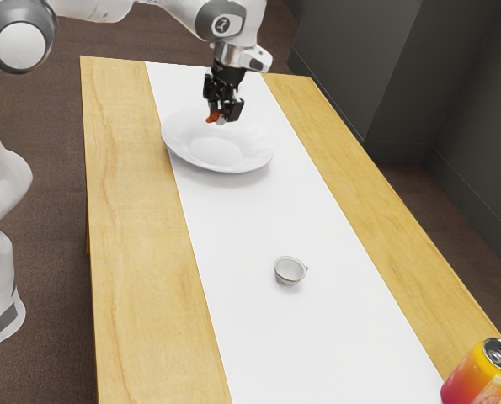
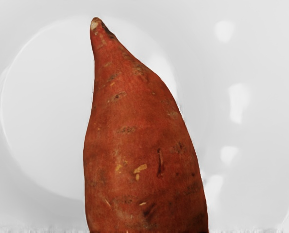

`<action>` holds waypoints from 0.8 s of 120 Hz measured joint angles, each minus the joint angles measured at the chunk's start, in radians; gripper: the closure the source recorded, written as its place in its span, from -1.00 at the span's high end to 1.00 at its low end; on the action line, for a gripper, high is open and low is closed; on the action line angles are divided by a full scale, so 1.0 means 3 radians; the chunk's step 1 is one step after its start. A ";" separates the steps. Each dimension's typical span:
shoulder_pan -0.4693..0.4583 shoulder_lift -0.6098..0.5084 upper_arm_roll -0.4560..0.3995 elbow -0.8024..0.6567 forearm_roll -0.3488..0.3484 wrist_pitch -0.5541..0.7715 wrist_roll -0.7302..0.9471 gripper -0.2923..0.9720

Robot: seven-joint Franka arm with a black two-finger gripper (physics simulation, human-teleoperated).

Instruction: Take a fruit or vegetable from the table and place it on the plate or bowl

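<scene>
A small cup (image 1: 290, 271) stands on the white runner (image 1: 250, 337) mid-table (image 1: 124, 219), well apart from the plate (image 1: 183, 147). A can (image 1: 482, 374) sits at the near corner on the exterior view's right. Neither stands between the arm and the plate. The gripper (image 1: 222, 114) hangs just above the plate's far rim, its fingers close together and clenched on a sweet potato (image 1: 210, 119). In the wrist view the sweet potato (image 2: 144, 155) points its tip over the plate's white hollow (image 2: 42, 121).
</scene>
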 joint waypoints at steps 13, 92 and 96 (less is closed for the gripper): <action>0.0088 0.0006 0.0002 -0.0159 -0.0014 0.0001 -0.0014 -0.34; 0.0088 0.0003 -0.0017 -0.0271 -0.0173 0.0011 -0.0050 0.48; 0.0063 0.0002 -0.0017 -0.0270 -0.0185 0.0012 -0.0050 0.49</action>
